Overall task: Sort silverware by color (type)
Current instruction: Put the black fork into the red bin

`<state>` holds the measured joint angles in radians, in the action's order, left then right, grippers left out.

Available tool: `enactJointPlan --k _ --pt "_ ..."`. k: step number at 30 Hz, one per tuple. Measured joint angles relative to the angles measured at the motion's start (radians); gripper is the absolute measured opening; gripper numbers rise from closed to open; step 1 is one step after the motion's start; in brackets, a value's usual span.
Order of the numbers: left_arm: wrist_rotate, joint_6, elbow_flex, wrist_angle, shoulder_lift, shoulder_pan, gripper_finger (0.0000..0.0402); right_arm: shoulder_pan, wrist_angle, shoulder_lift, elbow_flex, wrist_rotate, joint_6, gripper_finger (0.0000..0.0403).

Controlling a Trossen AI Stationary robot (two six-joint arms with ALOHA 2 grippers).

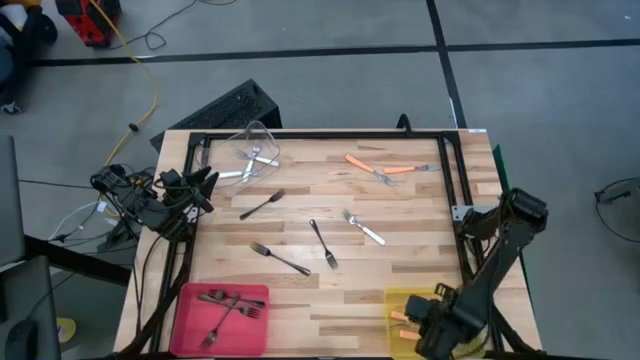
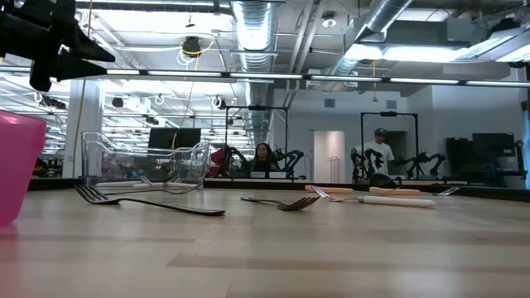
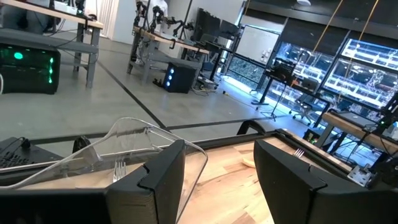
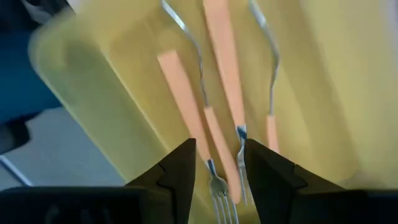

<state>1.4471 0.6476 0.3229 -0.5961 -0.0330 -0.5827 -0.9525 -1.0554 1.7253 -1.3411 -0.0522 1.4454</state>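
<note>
My right gripper (image 1: 432, 318) (image 4: 221, 163) hangs open over the yellow bin (image 1: 396, 298) (image 4: 93, 81) at the table's near right corner. Several orange-handled forks (image 4: 225, 74) lie flat in the bin, below and between the fingers. My left gripper (image 1: 207, 186) (image 3: 217, 163) waits open at the left edge, raised, beside the clear bin (image 1: 258, 140) (image 3: 134, 134), which holds silver forks (image 1: 250, 165). Two orange forks (image 1: 378, 168) lie crossed near the far edge. A silver fork (image 1: 362, 228) and three dark forks (image 1: 262, 205) (image 1: 322, 243) (image 1: 280, 260) lie mid-table.
A pink bin (image 1: 190, 300) (image 2: 16, 165) at the near left corner holds dark forks (image 1: 228, 305). A black frame rail (image 1: 320, 135) runs along the table's far and side edges. Bare wood lies between the two near bins. People stand far off in the room beyond the table.
</note>
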Motion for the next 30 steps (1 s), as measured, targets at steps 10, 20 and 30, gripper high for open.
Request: enactJointPlan --k 10,20,30 --pt "0.0 0.0 0.0 0.0 0.0 0.0 0.0178 0.247 -0.019 -0.101 0.0 0.199 -0.291 0.0155" --pt "-0.003 0.0 0.0 0.001 0.0 0.0 0.0178 0.537 0.136 -0.081 0.002 0.36 -0.572 0.0154" --pt "-0.021 0.002 0.0 0.004 0.0 0.0 0.0178 0.689 0.5 0.112 -0.001 0.395 -0.798 0.0154"
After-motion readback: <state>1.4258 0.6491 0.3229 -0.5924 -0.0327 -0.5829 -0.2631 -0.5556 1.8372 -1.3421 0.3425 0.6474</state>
